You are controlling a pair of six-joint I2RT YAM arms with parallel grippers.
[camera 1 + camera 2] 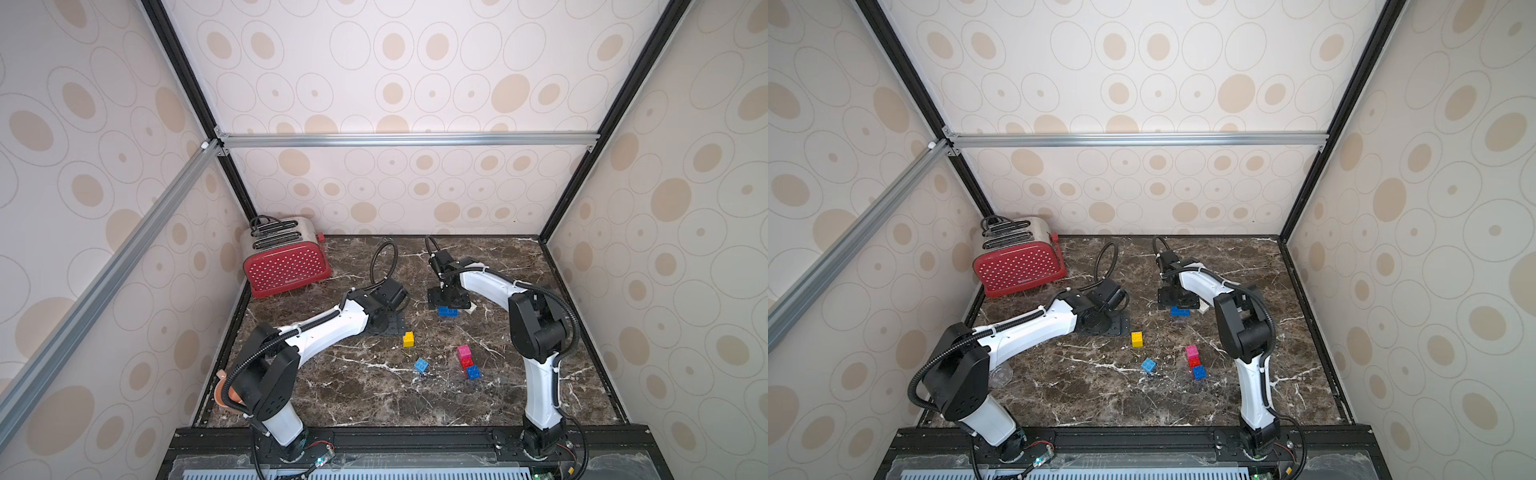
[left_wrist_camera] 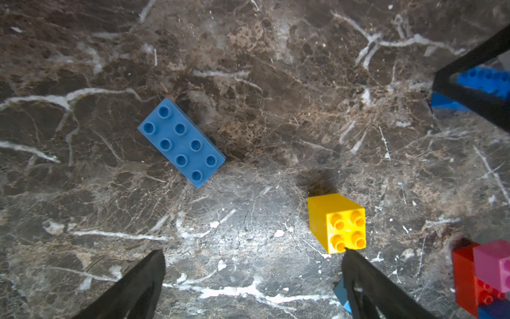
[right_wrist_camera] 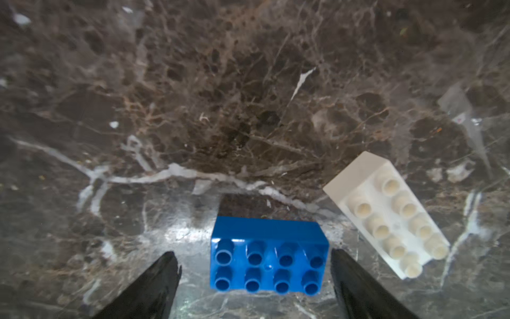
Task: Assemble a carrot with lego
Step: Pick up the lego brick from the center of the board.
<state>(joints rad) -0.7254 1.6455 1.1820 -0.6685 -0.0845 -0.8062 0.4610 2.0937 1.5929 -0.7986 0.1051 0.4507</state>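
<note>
Walls: cream panels printed with beige ovals, set in a black and silver frame, close in three sides.
Table (image 1: 374, 399): dark marble with white veins; every brick lies on it.
Left arm (image 1: 324, 328): low and stretched forward, wrist turned down over the middle of the table.
Right arm (image 1: 536, 324): upright from its base, bent at the elbow, reaching to the far side with the wrist pointing down.
Toaster (image 1: 286, 266): red and dotted, in the far corner, well apart from the bricks.
Carrot: barely begun, by my reading; one short stack is joined and five bricks lie loose, so body and tip remain.
Left claw (image 2: 252, 252): spread wide, holding nothing, above the table.
Right claw (image 3: 254, 254): jaws apart either side of the dark blue long brick (image 3: 269, 259), which rests on the table, seemingly not gripped.
Stack (image 1: 467, 362): pink, red and blue bricks together, near the right arm.
White long brick (image 3: 386, 215): just beside the dark blue one, askew, unjoined.
Pale blue long brick (image 2: 180, 143): alone below the left wrist.
Yellow brick (image 2: 336, 222): loose, close to one left fingertip.
Small pale blue brick (image 1: 421, 365): loose, between the yellow brick and the stack.
</note>
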